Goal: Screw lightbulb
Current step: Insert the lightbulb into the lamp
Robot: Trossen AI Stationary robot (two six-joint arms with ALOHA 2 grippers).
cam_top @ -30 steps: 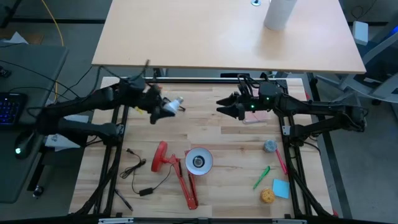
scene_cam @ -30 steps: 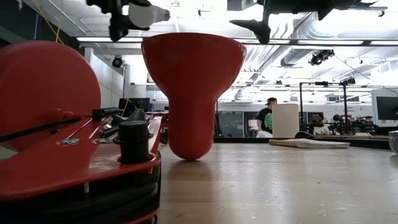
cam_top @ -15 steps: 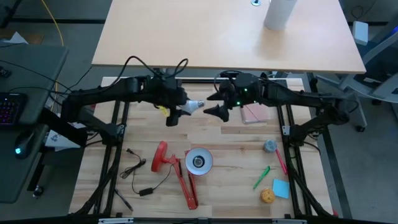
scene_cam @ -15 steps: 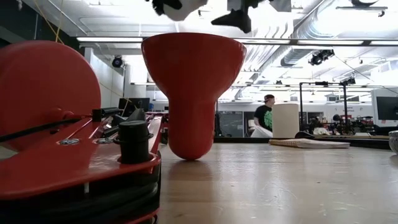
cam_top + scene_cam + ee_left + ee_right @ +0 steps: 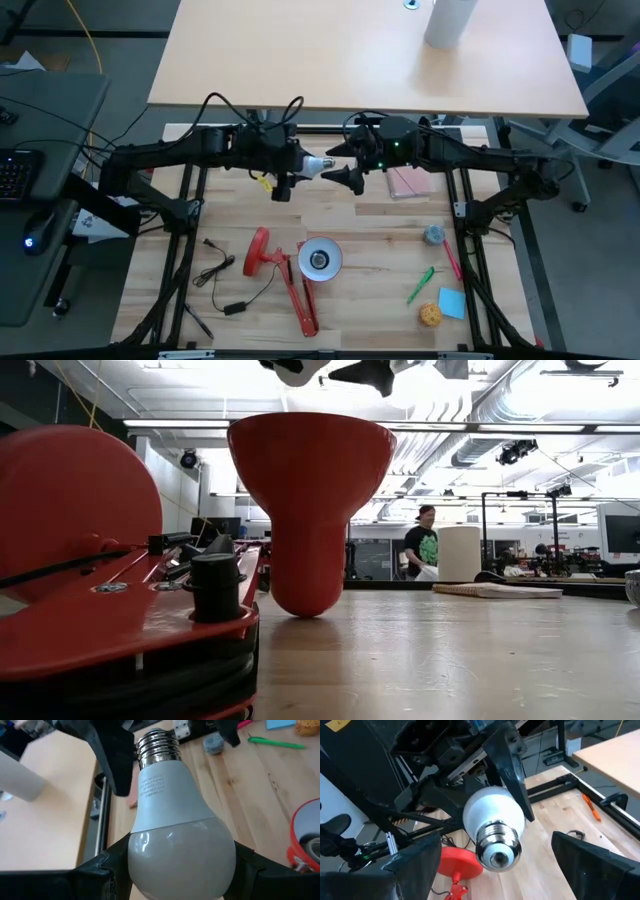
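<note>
The white lightbulb (image 5: 316,165) hangs in the air over the far middle of the table, its metal screw base (image 5: 157,745) pointing toward the table's right. My left gripper (image 5: 298,168) is shut on it. My right gripper (image 5: 342,173) is open and faces the bulb from the right. Its two fingers (image 5: 415,865) stand on either side of the screw base (image 5: 497,845) without touching it. The red lamp (image 5: 300,265) lies on the table nearer the front, with its white shade opening (image 5: 318,260) facing up. My left gripper pinches the bulb's wide glass globe (image 5: 150,855) between its two fingers (image 5: 107,867), one on each side. The fingers come slanting down from the table's left. The bulb is lifted clear and lies about level, base away from the gripper.
A black cord (image 5: 225,285) lies left of the lamp. A pink pad (image 5: 408,182), a grey-blue lump (image 5: 433,235), a green pen (image 5: 420,285), a blue note (image 5: 451,303) and a yellow ball (image 5: 429,315) lie at the right. A person (image 5: 422,550) stands in the room behind.
My left gripper has carried the bulb toward the table's right, to the middle, keeping it level and clear. My right gripper has moved toward the table's left, up to the bulb, and its open fingers now stand around the screw base.
</note>
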